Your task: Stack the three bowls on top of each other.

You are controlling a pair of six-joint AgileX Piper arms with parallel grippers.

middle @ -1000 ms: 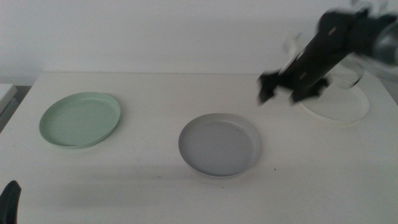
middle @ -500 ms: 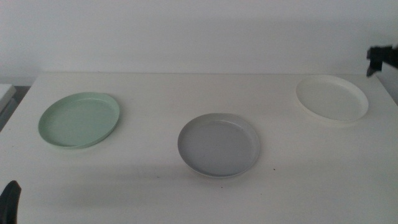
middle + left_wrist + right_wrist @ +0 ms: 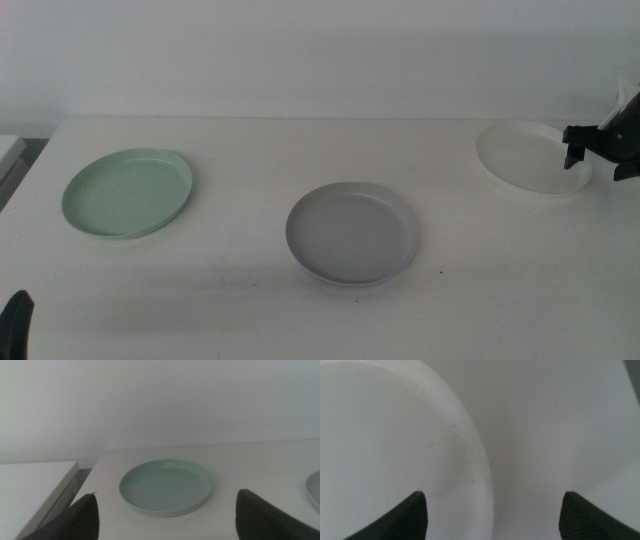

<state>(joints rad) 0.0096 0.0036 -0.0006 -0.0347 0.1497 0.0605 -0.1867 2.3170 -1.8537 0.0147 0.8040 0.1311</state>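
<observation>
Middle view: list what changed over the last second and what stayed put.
The right gripper pulled back from over the table towards the right edge, nearly left the picture, then came back in; it now hangs open at the right rim of the white bowl, holding nothing. The mint green bowl, grey bowl and left gripper did not move.

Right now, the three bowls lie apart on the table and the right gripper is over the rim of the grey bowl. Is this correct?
Not quite: the right gripper is over the rim of the white bowl, as the middle view shows. The grey bowl lies alone mid-table, the green bowl apart too.
</observation>
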